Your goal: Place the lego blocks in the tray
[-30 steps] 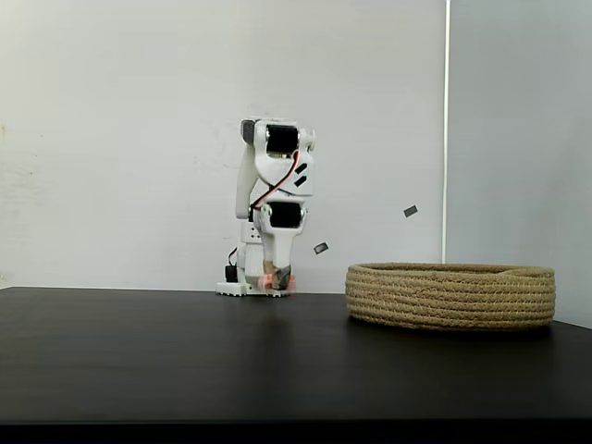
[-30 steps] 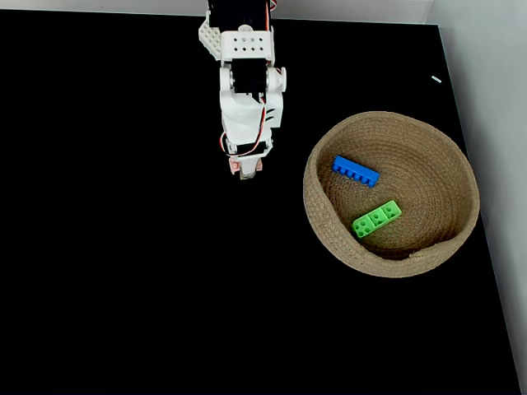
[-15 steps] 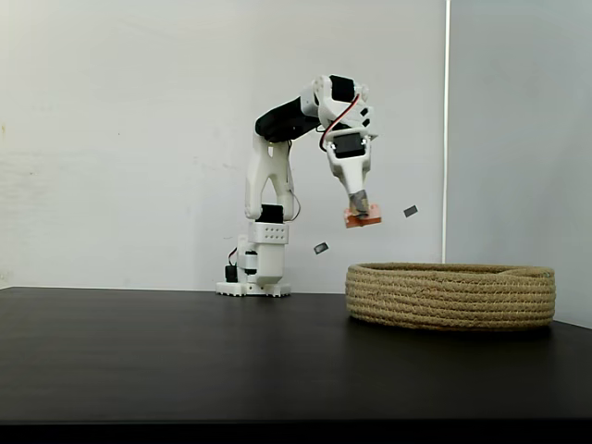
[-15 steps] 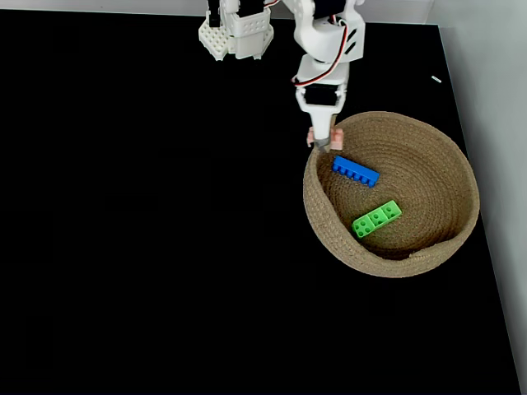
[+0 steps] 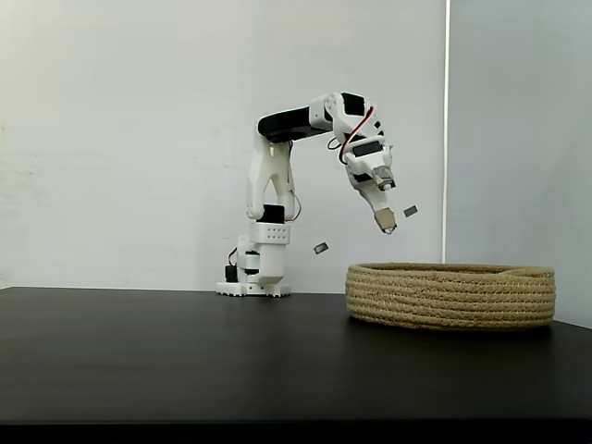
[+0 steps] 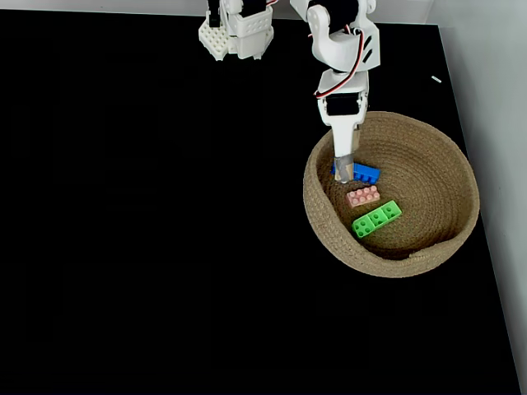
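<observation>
Evidently all three lego blocks, blue (image 6: 356,172), pink (image 6: 362,196) and green (image 6: 376,218), lie inside the tray (image 6: 461,177) near the table's right edge, and the gripper (image 6: 345,172) hangs empty above them, so nothing appears left.

My gripper (image 6: 345,174) covers left end of blue brick (image 6: 366,174) in a fixed view from above. Whether my fingers are parted: too small to tell in both fixed views. My base (image 6: 237,33) cut off by top edge there. In a fixed view from side, basket (image 5: 450,295) wall hides all bricks inside. Two small dark marks (image 5: 411,211) on wall behind: too small to identify. Table (image 5: 185,361) runs past frame edges.
</observation>
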`<state>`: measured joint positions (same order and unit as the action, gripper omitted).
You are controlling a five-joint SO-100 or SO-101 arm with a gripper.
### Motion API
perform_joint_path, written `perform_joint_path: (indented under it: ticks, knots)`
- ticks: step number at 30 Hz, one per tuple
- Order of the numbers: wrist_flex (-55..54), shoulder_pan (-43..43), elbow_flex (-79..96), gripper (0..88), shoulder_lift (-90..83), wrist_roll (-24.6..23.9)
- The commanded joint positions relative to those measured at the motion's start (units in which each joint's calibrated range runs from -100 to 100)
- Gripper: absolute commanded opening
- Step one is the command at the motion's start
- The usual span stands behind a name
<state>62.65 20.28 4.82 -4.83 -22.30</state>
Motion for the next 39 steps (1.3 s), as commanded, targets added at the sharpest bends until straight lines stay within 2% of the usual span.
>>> perform_joint_path:
  ticks: [1,4,11,21,25,33,39]
  knots:
    - [7.4,-2.6,0.4,29.5,-6.4,2.1]
    - [10.4,-5.2,7.6,0.3,-11.0,3.7]
    - [4.1,-12.7,32.1,0.2,-26.1,8.3]
    - [-17.5,-21.8,68.5,0.2,-54.0,16.6]
    - [-23.0,-23.5,81.0,0.2,-65.2,19.2]
    - [-20.4,-24.6,90.2,0.2,-80.2,20.6]
    - [-14.1,-24.9,93.4,0.2,-92.2,20.6]
